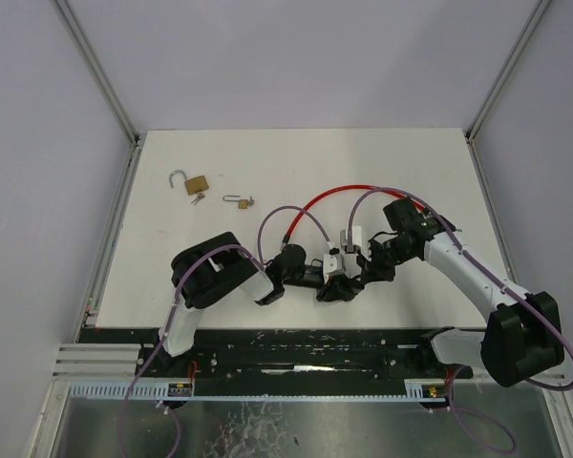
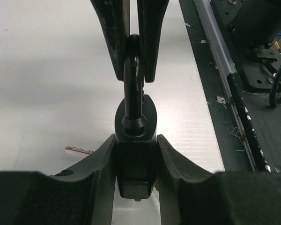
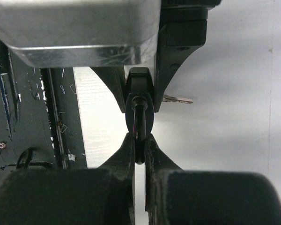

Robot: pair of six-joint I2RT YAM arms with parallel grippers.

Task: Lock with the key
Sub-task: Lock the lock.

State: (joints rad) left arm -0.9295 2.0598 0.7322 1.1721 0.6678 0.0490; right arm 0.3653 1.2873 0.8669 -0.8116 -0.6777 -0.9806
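**Black padlock clamped between both pincers at the near edge**

The padlock (image 2: pixel 136 164) is held off the worktop (image 1: pixel 363 162), in front of the arm bases and between the two arms. The left pincer (image 2: pixel 136 140) is clamped on its black body. The right pincer (image 3: pixel 140 138) is pinched shut on the shackle (image 2: pixel 132 79).

The padlock looks like solid metal. I judge it dense for its size, fully rigid and in no danger from a firm squeeze. The body's flat sides give the pads a good seat, so that is the place to brace it. The shackle is a smooth round bar that could swivel or slide in a pinch. It is better pushed along its own line than twisted. The key (image 2: pixel 78 150) is thin, light and flat. It is best taken by the bow, with the blade left free.

Much is unclear. Both wrist views see the padlock edge-on, so only one shackle leg shows entering the body. I cannot tell whether the other leg is seated or the lock is shut. The keyhole is out of sight. Only the key's blade shows, sticking out sideways from behind a finger. Whether it lies on the worktop or hangs from the lock I cannot say. From above, the arms cover the padlock altogether.

Far left on the worktop, a brass padlock (image 1: pixel 198 183) lies with its shackle open. A smaller one (image 1: pixel 239 201) lies near it.
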